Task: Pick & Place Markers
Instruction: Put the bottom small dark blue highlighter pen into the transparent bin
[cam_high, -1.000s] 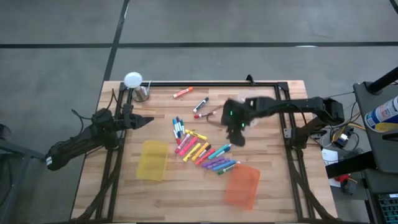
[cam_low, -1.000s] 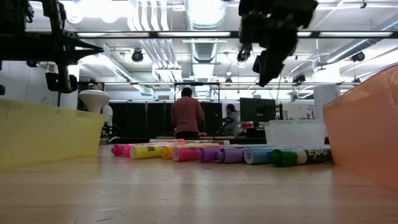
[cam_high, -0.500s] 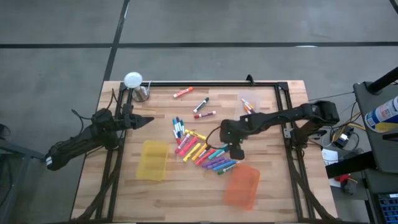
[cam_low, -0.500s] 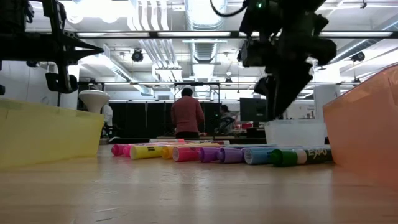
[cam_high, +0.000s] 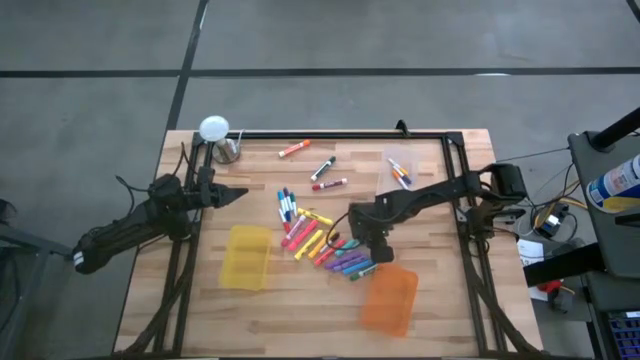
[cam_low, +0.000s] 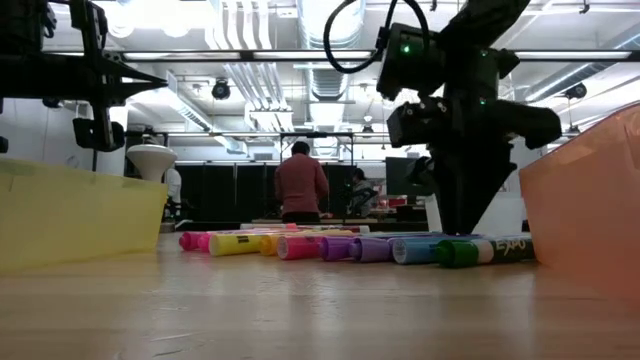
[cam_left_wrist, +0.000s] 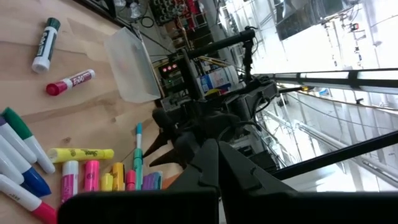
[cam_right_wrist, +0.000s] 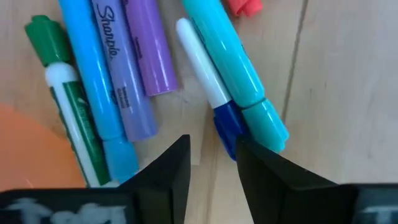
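The markers (cam_high: 325, 243), short capped pens in pink, yellow, purple, blue and teal, lie clustered mid-table between the yellow bin (cam_high: 246, 257) and orange bin (cam_high: 389, 299). The right gripper (cam_high: 375, 250) hangs low over them, fingers slightly parted, apparently empty. The left gripper (cam_high: 228, 194) waits at the table's left edge, fingers pressed together.

Your right gripper (cam_high: 367, 243) has swung in from the table's far side and dropped onto the markers (cam_high: 340, 255)

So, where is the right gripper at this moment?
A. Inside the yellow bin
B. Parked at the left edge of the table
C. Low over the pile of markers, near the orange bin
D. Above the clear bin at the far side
C: the high view shows the right gripper down at the markers, just beside the orange bin; its fingers stand apart over them.
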